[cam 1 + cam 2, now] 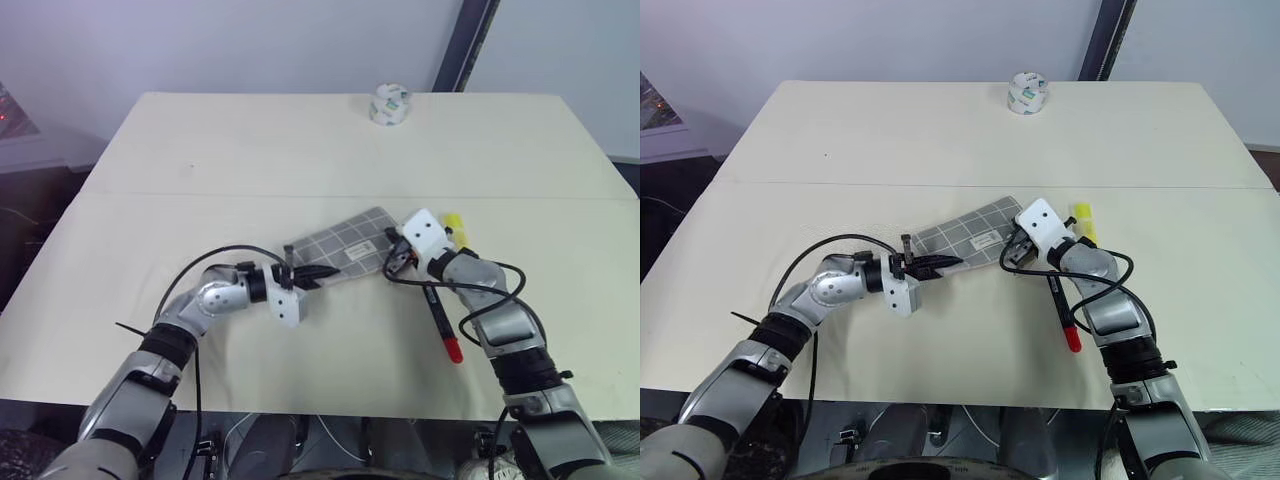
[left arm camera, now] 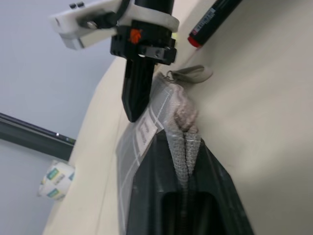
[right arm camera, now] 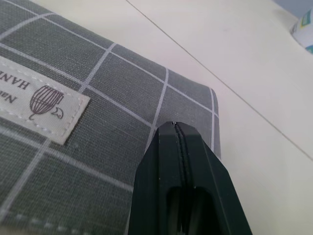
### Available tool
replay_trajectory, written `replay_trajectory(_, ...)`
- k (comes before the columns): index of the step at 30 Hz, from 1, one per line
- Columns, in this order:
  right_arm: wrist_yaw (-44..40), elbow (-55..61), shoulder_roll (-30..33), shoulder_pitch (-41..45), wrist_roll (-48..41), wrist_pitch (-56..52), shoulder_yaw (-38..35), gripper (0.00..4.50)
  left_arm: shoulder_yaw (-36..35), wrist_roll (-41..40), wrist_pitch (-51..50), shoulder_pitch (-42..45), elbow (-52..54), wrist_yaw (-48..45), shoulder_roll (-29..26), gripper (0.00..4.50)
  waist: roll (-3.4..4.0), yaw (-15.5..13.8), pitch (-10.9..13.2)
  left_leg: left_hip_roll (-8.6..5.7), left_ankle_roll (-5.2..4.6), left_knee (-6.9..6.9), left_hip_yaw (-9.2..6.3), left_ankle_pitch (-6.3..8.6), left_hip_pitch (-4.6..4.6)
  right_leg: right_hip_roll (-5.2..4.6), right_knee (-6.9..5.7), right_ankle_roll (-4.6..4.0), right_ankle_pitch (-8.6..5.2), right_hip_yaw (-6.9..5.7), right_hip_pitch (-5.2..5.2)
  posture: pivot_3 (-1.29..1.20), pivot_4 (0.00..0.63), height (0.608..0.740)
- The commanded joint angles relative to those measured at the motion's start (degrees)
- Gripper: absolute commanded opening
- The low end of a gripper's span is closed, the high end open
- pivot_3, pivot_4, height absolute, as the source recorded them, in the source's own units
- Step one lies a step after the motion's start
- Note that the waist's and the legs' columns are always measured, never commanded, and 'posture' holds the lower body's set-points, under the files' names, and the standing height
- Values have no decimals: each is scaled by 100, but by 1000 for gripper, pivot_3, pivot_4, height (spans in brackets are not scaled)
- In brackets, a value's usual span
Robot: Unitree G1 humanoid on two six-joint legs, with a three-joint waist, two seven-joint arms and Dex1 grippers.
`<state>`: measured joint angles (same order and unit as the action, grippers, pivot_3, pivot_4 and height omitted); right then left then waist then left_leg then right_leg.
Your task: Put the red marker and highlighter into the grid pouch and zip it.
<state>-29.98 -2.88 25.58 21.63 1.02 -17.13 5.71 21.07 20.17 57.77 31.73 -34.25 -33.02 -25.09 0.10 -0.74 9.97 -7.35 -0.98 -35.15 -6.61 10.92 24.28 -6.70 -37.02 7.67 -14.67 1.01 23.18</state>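
Both grippers at the grid pouch, pens outside.

From the head I see the grid pouch (image 1: 345,247) mid-table, the left gripper (image 1: 322,271) clamped on its near edge, the right gripper (image 1: 392,262) closed at its other end; the red marker (image 1: 442,321) and the highlighter (image 1: 452,226) lie beside. In my left wrist view the fabric sits pinched between the fingers (image 2: 161,186). In my right wrist view the fingers (image 3: 188,186) are together over the pouch.

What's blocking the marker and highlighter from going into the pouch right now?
The pouch's own mouth. The left gripper is shut on the zipper edge of the grid pouch, pinching it together; the right gripper presses shut on its far end. The red marker and highlighter lie outside, beside the right arm.
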Motion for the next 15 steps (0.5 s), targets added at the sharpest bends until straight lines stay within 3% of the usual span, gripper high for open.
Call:
replay_trajectory(1, -275, 557, -10, -38, -506, -269, -284, 891, 236, -36, -243, -172, -120, -206, 12, 0, 1, 4, 0, 0, 0, 1, 0, 0, 0, 0, 0, 0, 0, 0, 1, 0, 150, 740)
replay_trajectory(8, -447, 1253, 219, -16, -1215, -1075, -890, 4476, 99, -368, -546, -195, 90, -248, 50, 0, 0, -6, 0, -1, 0, -1, -1, 0, 2, -1, 1, 0, 0, 0, 1, 0, 150, 740)
replay_trajectory(12, -848, 1745, 726, -305, -1495, -1753, -888, 4476, 81, -393, -618, -148, 79, -234, 39, 0, 0, -7, 0, 0, 0, 1, -1, 0, 4, -3, 2, 1, -1, 0, 3, 0, 150, 740)
replay_trajectory(15, -646, 1796, 867, -419, -1421, -2112, -916, 4476, 73, -286, -644, -70, 42, -119, 75, 0, -1, -1, 1, 0, 6, 1, -2, 4, 5, -5, 2, 3, -3, -2, 2, 0, 150, 740)
